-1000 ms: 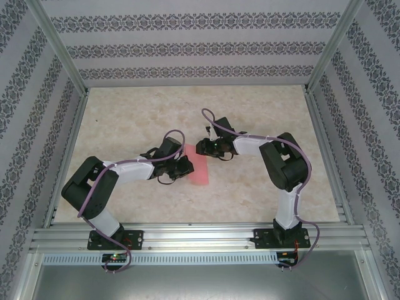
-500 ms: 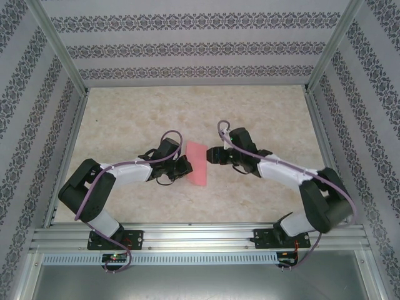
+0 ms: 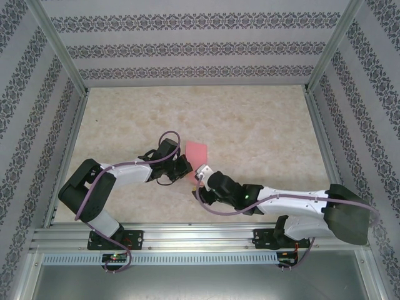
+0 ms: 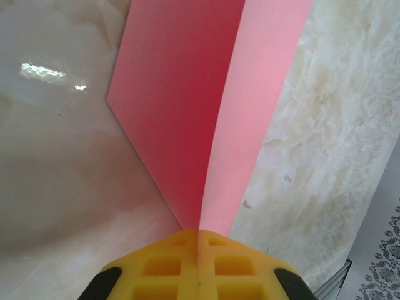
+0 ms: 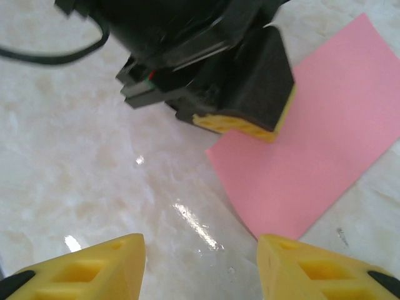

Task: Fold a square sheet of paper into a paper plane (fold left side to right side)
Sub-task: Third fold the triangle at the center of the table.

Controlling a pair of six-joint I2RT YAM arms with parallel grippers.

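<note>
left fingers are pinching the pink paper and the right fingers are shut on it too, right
Not quite. The left fingers do pinch the pink paper, but the right fingers are open and not touching it, as the right wrist view shows.

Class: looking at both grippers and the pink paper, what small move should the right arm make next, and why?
Probably ease the open right gripper forward onto the pink paper and close on it. The left gripper is shut on its edge, the two layers gape apart, and the right gripper sits over bare table short of it.
</note>
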